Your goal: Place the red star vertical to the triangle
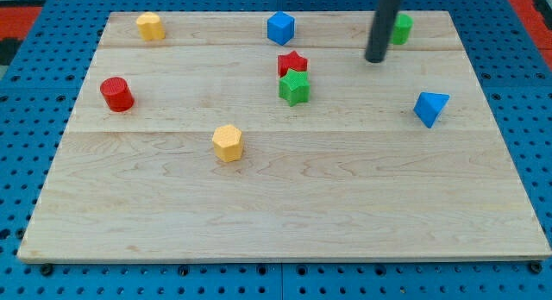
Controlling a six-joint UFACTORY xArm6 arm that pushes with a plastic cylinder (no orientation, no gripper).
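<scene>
The red star (292, 63) lies near the view's top centre, touching the green star (294, 87) just below it. The blue triangle (430, 107) lies at the view's right, well apart from both stars. My tip (374, 59) is on the board to the right of the red star and up-left of the blue triangle, touching neither. The rod partly hides a green block (401, 28) behind it at the view's top right.
A blue cube (280, 28) sits above the red star. A yellow block (150, 26) is at the top left, a red cylinder (116, 94) at the left, a yellow hexagonal block (228, 143) below centre. The wooden board (285, 222) lies on a blue pegboard.
</scene>
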